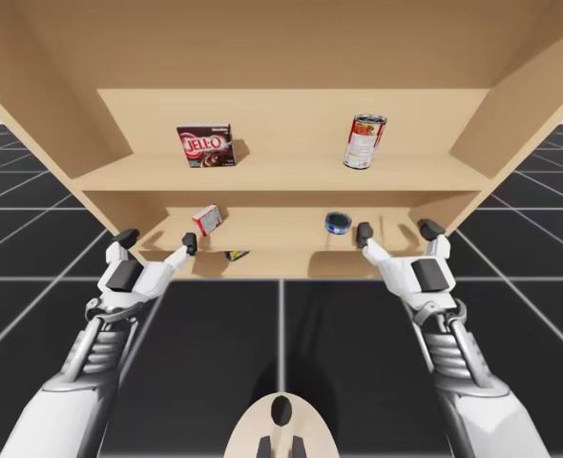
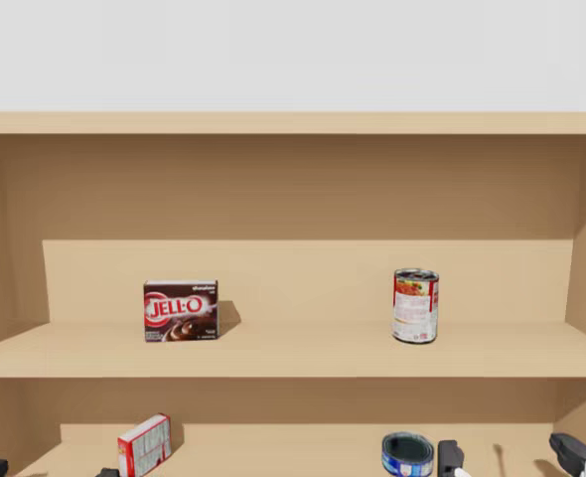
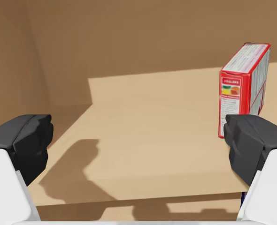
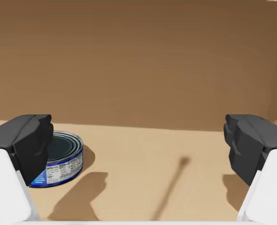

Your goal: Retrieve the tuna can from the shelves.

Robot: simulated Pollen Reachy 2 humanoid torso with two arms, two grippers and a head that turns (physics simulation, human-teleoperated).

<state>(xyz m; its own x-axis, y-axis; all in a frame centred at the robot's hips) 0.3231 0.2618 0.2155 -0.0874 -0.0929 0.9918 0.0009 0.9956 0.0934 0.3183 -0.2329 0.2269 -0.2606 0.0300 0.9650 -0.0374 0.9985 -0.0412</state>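
When looking from high, see brown box (image 1: 204,146) and tall red can (image 1: 364,141) on upper shelf (image 1: 281,174), red box (image 1: 207,219) left and tuna can (image 1: 338,223) right on lower shelf (image 1: 281,240); from head, same layout; at wrists, left gripper (image 3: 138,145) released before red box, right gripper (image 4: 138,143) released, tuna can just ahead.

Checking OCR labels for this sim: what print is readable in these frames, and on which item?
brown box: big white brand word, not quoted; small print unreadable.
red-and-white can: print too small.
red-and-white box: panel print too small.
blue can: label print too small.
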